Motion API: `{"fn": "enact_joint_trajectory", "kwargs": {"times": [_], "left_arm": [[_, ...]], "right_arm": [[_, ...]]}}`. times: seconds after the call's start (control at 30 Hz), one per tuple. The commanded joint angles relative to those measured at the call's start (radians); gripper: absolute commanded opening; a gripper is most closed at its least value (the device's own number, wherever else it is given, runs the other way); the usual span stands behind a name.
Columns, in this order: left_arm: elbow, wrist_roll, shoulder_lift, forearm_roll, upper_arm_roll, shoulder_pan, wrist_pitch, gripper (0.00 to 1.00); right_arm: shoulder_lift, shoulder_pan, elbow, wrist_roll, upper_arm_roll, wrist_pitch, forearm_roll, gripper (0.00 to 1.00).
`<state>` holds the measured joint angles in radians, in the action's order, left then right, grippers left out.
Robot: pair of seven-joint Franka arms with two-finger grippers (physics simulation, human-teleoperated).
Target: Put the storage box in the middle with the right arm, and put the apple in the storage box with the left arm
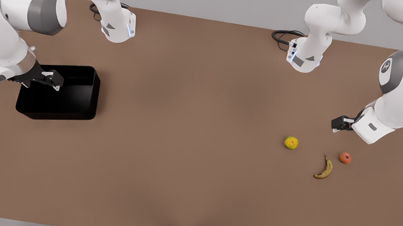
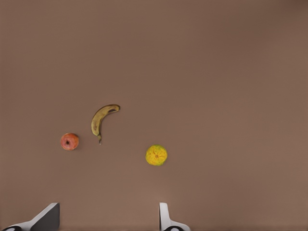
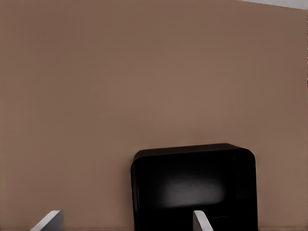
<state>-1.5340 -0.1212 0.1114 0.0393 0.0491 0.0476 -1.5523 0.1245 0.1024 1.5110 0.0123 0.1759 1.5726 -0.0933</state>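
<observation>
Nearest you in the front view, the banana (image 1: 324,169), the apple (image 1: 345,158) and a yellow-green fruit (image 1: 291,143) lie apart on the table (image 1: 174,174), at that view's right. The apple looks small, round and slick — it may roll, so pinch across its widest part. The left gripper (image 1: 337,125) hovers beyond it, fingers spread. At the view's left, the storage box (image 1: 77,101) looks rigid and glossy — take a wall. The right gripper (image 1: 59,81) hangs over it, fingers apart, empty.
</observation>
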Motion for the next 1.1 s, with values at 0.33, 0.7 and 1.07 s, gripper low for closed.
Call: {"fn": "enact_joint_trajectory", "kwargs": {"times": [0.33,0.7,1.07], "left_arm": [[-0.365,0.137,0.271,0.013,0.002,-0.325,-0.592,1.0],[-0.515,0.186,0.347,0.057,0.0,-0.417,-0.818,1.0],[-0.48,0.184,0.429,0.057,-0.003,-0.423,-0.839,1.0]], "right_arm": [[0.023,0.229,0.081,0.224,-0.003,-0.014,-0.014,1.0],[0.089,0.335,0.302,0.298,0.002,0.256,-0.043,1.0],[0.208,0.468,0.525,0.465,-0.049,0.776,-0.065,1.0]]}}
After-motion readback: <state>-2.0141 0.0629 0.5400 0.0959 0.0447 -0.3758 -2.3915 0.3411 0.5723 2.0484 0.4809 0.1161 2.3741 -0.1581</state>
